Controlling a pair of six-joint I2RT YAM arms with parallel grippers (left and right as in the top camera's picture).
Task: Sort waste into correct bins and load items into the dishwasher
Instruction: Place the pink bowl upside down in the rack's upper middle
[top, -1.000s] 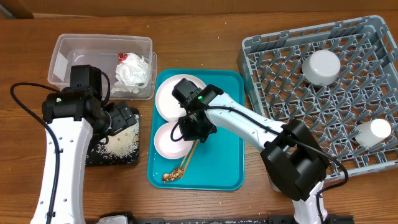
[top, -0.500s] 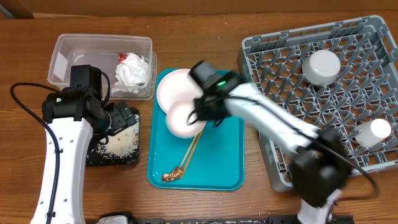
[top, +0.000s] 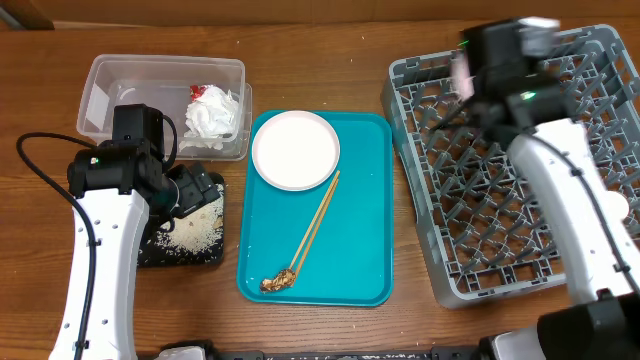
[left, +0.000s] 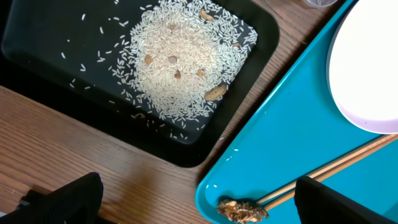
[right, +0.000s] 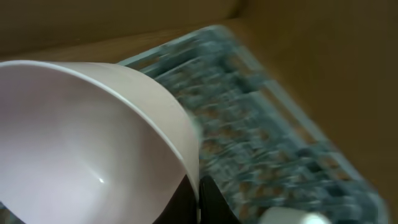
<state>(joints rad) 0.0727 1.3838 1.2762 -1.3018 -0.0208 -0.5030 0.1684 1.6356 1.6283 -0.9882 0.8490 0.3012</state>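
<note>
Wooden table (top: 330, 30) below, your right gripper (right: 198, 199) pinches the pale bowl (right: 87, 149) by its rim; the dish rack (top: 450, 210) lies straight beneath, the gripper over its far side, near the middle

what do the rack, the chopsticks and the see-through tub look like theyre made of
The rack looks like moulded grey plastic, matte, judging by its uniform lattice grid. The chopsticks are probably wood or bamboo: pale tan, thin, no shine. The tub looks like clear plastic, with see-through walls and rounded corners.
</note>
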